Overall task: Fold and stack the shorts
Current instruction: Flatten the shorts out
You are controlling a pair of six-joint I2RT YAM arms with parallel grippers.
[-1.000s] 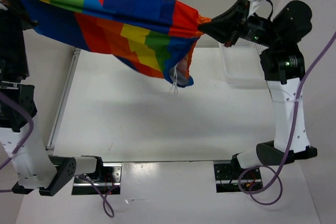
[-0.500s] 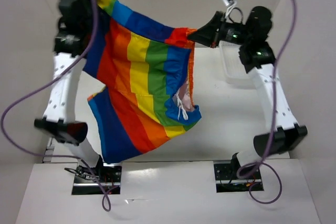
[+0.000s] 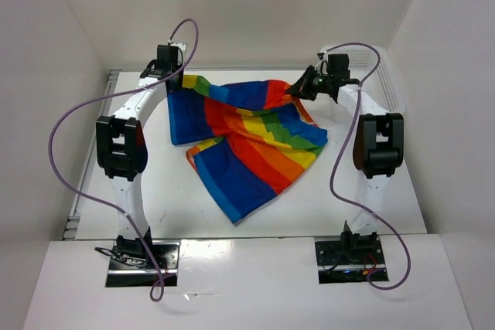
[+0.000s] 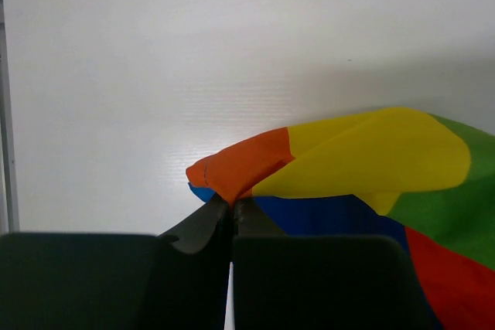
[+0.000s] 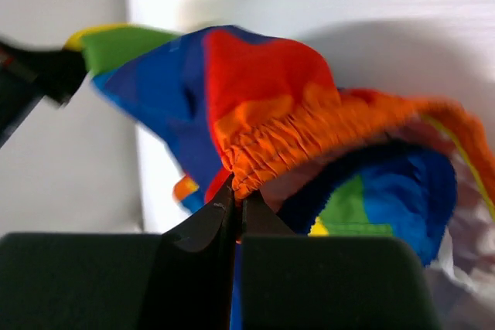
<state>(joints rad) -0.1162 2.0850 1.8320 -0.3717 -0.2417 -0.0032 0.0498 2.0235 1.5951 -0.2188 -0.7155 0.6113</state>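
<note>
A white basket (image 3: 387, 83) stands right of the spread shorts (image 3: 247, 152).

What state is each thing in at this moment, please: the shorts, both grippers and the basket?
shorts: unfolded, rumpled on the table, far edge pinched at two points.
left gripper: shut on an orange corner of the shorts.
right gripper: shut on the orange gathered elastic edge of the shorts.
basket: upright at the far right, apart from the shorts.
</note>
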